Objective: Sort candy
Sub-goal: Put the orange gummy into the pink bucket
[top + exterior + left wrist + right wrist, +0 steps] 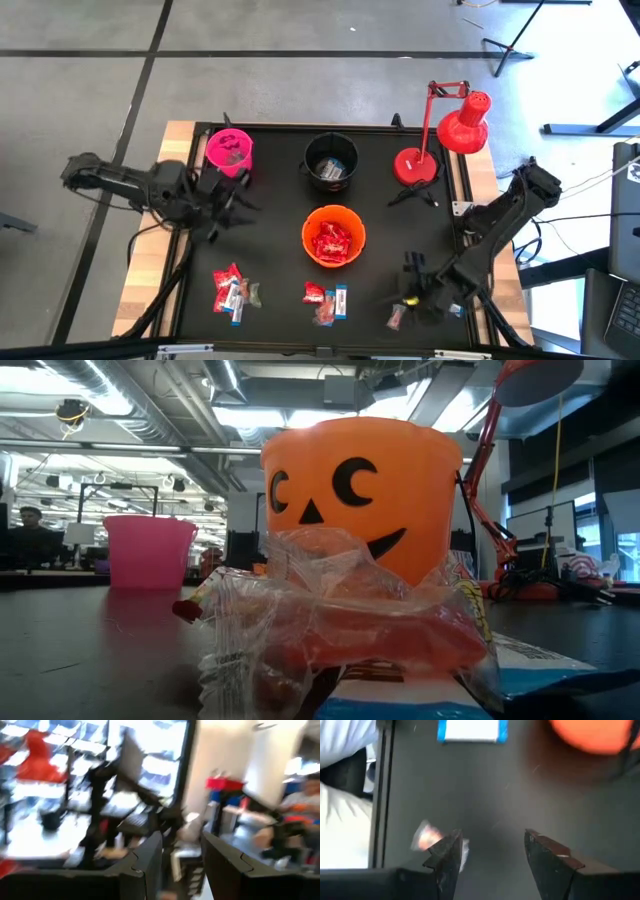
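high view: right tool point(408, 300) low at the surface point(270, 225) near edge, fingers spread wide w/ nothing held, beside a small candy point(396, 318). pick step; next needs centring, closing. left tool point(225, 195) by pink bucket point(229, 152), partly open, empty. more candy point(232, 290) loose, room ample.

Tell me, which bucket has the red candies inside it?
The orange bucket, the one with the pumpkin face, in the middle of the table. It is full of red packets. The pink bucket and the black bucket hold no red ones.
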Robot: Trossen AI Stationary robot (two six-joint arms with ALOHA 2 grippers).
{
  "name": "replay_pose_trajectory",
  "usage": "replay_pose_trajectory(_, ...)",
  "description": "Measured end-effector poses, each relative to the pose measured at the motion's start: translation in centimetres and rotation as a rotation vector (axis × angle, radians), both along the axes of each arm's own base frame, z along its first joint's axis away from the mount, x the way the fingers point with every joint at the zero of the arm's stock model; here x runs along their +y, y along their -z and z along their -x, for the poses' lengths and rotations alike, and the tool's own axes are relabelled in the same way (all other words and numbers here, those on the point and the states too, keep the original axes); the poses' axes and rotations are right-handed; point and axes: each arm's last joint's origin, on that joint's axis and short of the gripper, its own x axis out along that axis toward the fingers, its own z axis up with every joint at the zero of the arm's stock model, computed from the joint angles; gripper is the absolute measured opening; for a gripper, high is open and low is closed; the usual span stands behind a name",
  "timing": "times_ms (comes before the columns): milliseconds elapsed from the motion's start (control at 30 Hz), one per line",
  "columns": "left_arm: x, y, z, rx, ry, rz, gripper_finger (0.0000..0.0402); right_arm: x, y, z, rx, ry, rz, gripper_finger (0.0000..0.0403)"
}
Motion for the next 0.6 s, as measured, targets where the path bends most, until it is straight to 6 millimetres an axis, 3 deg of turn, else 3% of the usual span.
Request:
replay_pose_trajectory(200,-2.0,1.7,-0.3,-0.080,-0.029,-0.050,0.0126,1.6,3.5,2.3,0.031,0.031,-0.089,0.0211)
replay_pose_trajectory(433,-3.5,3.2,-1.7,-0.064,-0.047,-0.033,0.0126,1.6,6.4,2.8,-0.040,0.048,-0.215,0.0211)
replay_pose_trajectory(600,-4.3,4.2,-2.7,-0.025,-0.036,-0.046,0.0126,1.2,7.3,2.9,-0.062,0.054,-0.228,0.0211)
